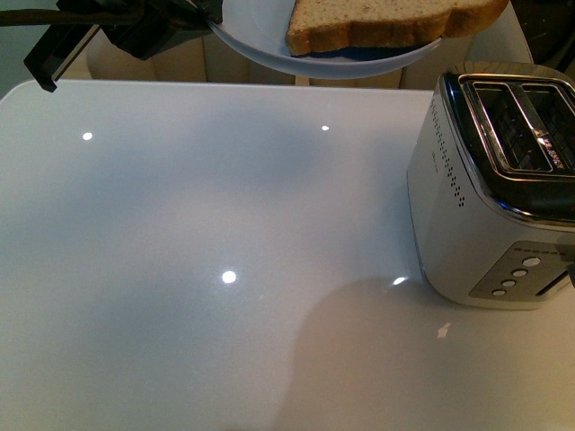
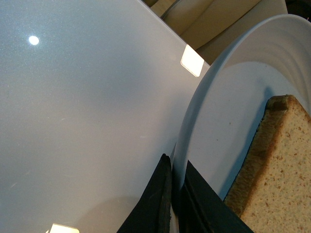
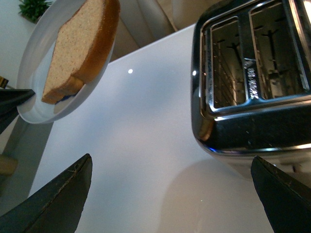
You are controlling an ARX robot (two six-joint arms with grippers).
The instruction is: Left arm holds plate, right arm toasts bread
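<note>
My left gripper point(image 1: 193, 11) is shut on the rim of the pale grey-blue plate point(image 1: 269, 49) and holds it in the air above the table's far edge. Its black jaws pinch the rim from both sides in the left wrist view point(image 2: 174, 187). The slice of brown bread point(image 1: 386, 22) lies on the plate and also shows in the left wrist view point(image 2: 274, 174) and the right wrist view point(image 3: 80, 46). My right gripper point(image 3: 172, 194) is open and empty, above the table next to the toaster. The plate point(image 3: 34, 104) hangs beyond it.
A silver two-slot toaster point(image 1: 490, 193) stands at the table's right side, its slots point(image 3: 252, 53) empty and facing up. The glossy white table point(image 1: 207, 269) spreads across the front view. Beige furniture stands behind the table's far edge.
</note>
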